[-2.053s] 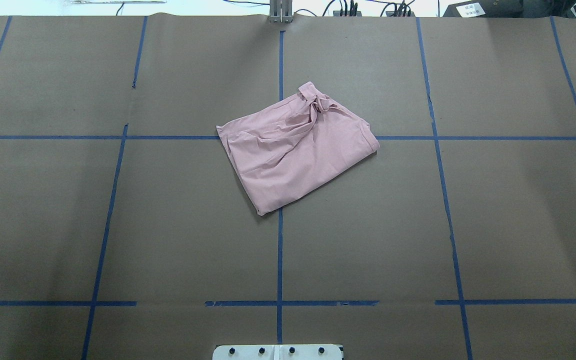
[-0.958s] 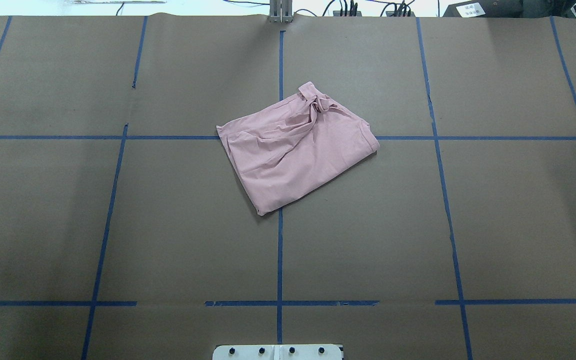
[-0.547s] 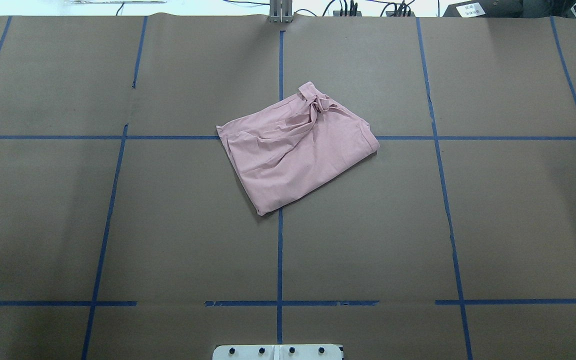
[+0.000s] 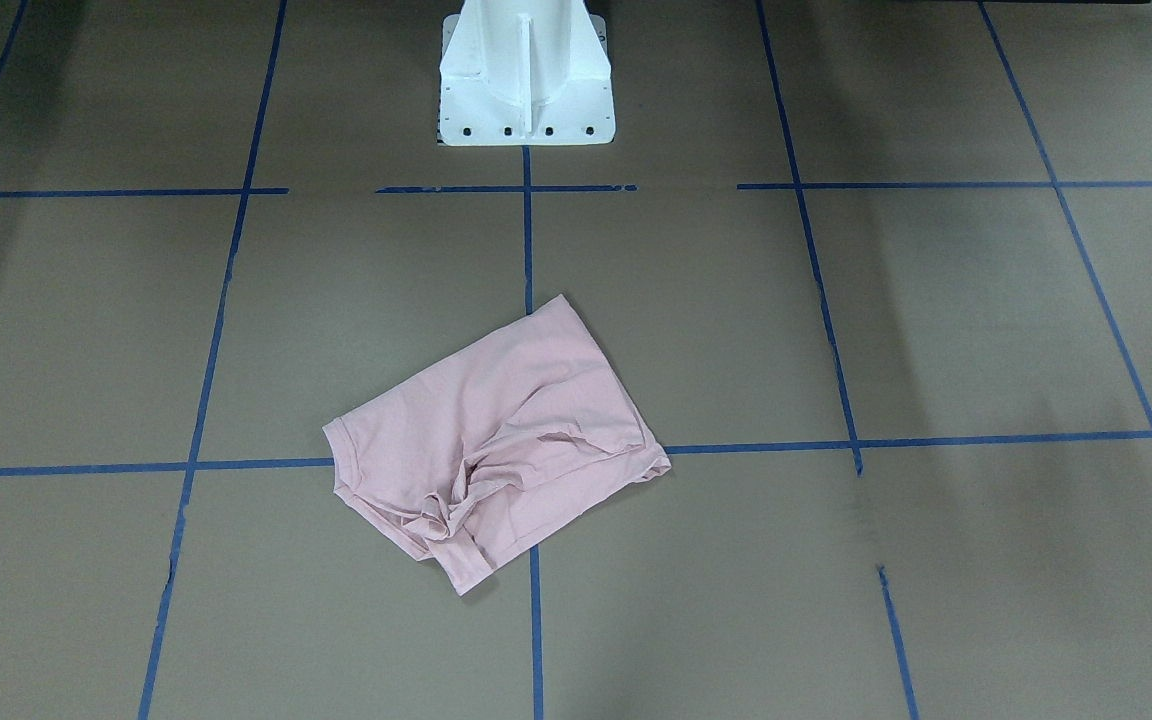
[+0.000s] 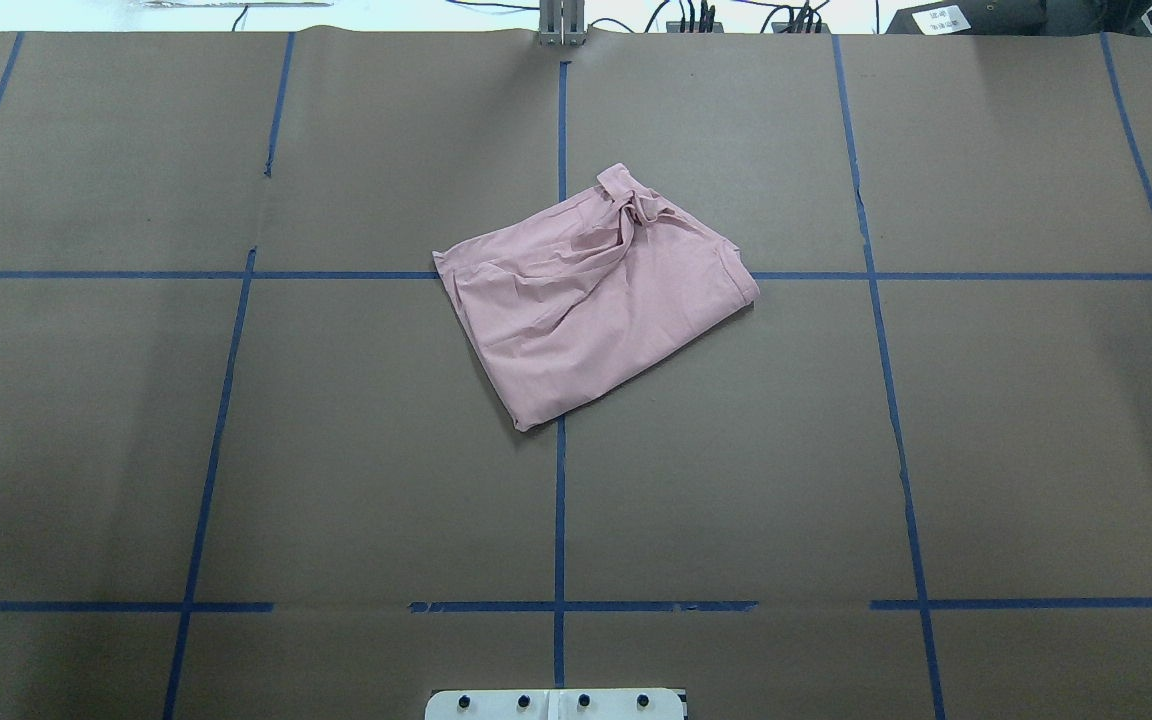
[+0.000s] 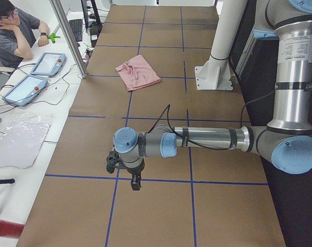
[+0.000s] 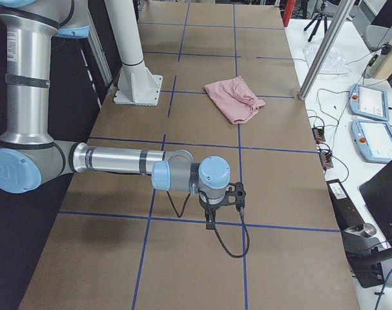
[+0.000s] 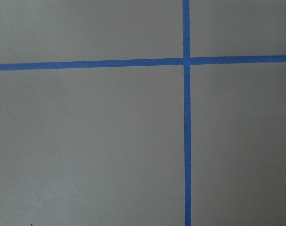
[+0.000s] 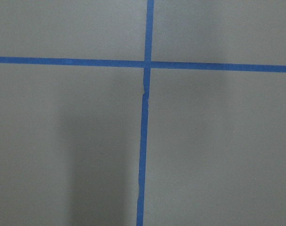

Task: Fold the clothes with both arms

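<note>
Shirt (image 5: 591, 305) lies folded in the middle of the worktop (image 5: 1036, 450) just as before, our left arm (image 6: 207, 138) and right arm (image 7: 115, 159) sit far from it, we cannot tell if their jaws are apart, and we think folding is done.

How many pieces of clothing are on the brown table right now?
1. A pale pink T-shirt, loosely folded and rumpled, lies in the middle of the brown paper-covered table, over a crossing of blue tape lines. A smaller piece hidden inside its folds cannot be ruled out.
</note>
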Controlling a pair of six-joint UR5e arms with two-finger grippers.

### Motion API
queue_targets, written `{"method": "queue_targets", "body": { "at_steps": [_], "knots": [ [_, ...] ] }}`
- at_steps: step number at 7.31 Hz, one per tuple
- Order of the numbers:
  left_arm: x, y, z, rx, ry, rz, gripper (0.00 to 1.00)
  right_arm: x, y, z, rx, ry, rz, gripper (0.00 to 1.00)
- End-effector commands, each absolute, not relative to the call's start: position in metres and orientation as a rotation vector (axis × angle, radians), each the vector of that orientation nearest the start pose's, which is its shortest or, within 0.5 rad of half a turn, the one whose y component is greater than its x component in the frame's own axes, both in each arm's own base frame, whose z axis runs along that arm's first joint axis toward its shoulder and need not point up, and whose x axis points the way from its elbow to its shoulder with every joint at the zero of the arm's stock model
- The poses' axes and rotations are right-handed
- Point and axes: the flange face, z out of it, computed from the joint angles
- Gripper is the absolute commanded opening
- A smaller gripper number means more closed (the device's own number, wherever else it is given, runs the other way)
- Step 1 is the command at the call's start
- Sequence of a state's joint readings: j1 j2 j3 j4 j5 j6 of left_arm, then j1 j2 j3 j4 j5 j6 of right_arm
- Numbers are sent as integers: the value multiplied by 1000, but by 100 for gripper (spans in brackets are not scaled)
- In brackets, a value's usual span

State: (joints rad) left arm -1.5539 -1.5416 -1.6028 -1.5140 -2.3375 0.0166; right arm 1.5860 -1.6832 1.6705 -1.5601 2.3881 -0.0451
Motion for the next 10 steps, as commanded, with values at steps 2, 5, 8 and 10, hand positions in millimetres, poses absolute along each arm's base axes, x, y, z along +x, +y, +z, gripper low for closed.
{"method": "queue_targets", "body": {
  "at_steps": [2, 5, 8, 10],
  "knots": [
    [-56, -481, 656, -2, 767, 29, 100, 68, -443, 658, 22, -816, -25, 100],
    [-56, -482, 656, 7, 767, 31, 100, 67, -444, 657, 24, -816, -29, 100],
    [-56, -482, 656, 7, 767, 31, 100, 67, -443, 658, 23, -817, -27, 100],
    [-56, -482, 656, 7, 767, 31, 100, 67, -444, 657, 24, -817, -28, 100]
  ]
}}
